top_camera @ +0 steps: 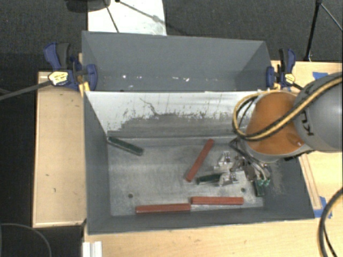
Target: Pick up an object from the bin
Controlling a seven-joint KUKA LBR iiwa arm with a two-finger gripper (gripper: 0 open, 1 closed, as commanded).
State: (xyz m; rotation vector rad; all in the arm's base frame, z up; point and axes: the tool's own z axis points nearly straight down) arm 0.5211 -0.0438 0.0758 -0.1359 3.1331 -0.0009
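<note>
gripper (229, 171) low at a green stick (208, 180) near the bin's (161, 63) right edge; clenched or not, cannot tell. nothing lifted yet.

Grey arm (323, 116), orange wrist cover (270, 127), yellow cables (266, 134)

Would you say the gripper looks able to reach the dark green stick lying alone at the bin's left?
Probably yes: the dark green stick lies alone on bare floor, nothing on it. The gripper is at the right; only a flat red-brown stick and another dark green one lie between.
</note>
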